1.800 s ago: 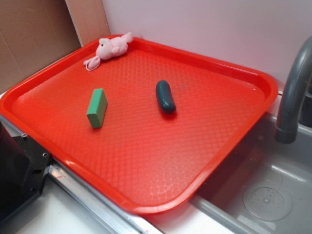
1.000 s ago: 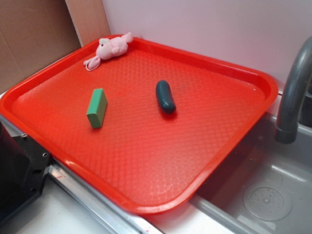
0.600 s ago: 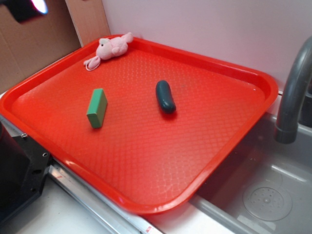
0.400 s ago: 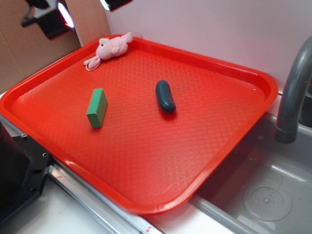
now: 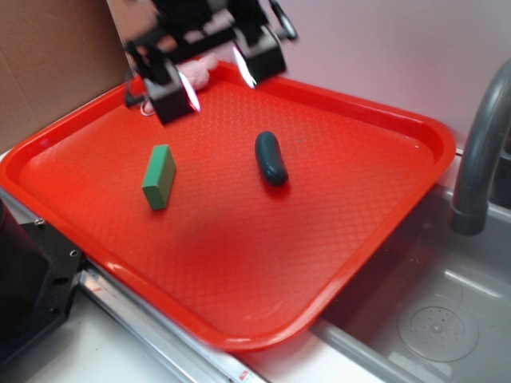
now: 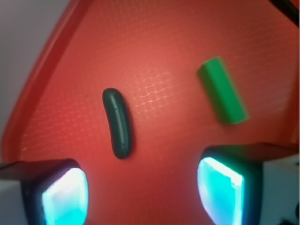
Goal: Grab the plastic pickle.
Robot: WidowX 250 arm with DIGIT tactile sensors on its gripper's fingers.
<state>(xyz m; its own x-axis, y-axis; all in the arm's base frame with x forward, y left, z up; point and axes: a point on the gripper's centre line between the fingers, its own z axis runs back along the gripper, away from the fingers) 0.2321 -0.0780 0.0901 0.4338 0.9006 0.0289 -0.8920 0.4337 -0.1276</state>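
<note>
One plastic pickle, one green block on one red tray, gripper spread apart above.

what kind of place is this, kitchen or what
Probably a toy or mock kitchen sink set-up: a grey faucet curves over a grey sink basin with a drain, and a red tray beside it holds a plastic pickle, a green block and a pink plush toy.

Black gripper above the red tray, blurred, two blocky black fingers, pale glossy pads glowing cyan on their inner faces, dark cable behind
</note>
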